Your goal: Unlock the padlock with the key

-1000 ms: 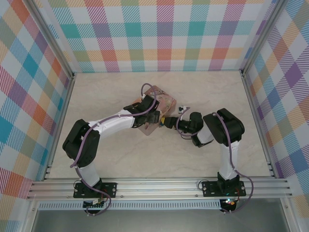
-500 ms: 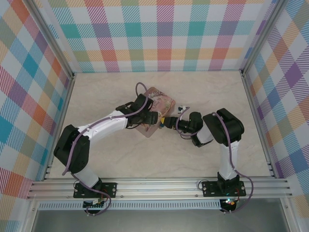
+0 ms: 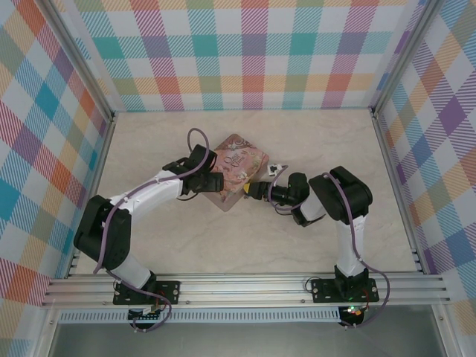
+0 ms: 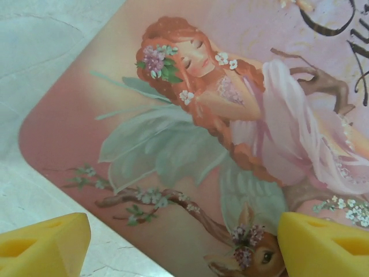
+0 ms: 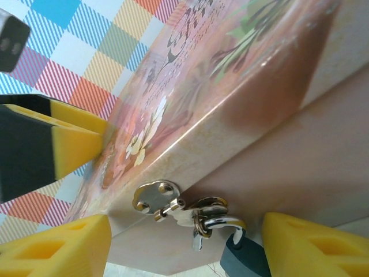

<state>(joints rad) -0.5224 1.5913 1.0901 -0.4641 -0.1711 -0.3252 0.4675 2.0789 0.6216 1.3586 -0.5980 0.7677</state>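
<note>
Right tool (image 5: pixel 187 242), released, brackets the tiny teal-bodied padlock (image 5: pixel 245 261) with its thin silver shackle. The padlock hangs between the tool's fingers from the silver hasp (image 5: pixel 155 199) of the pink illustrated rectangular tin (image 4: pixel 173 86). Left tool (image 4: pixel 184 242), released, hovers above the lid. Risk: the unpinned tin may slide on the smooth marble-patterned table (image 3: pixel 312 245), swinging the lock aside. Plaid-papered walls (image 3: pixel 245 52) enclose both tools.
</note>
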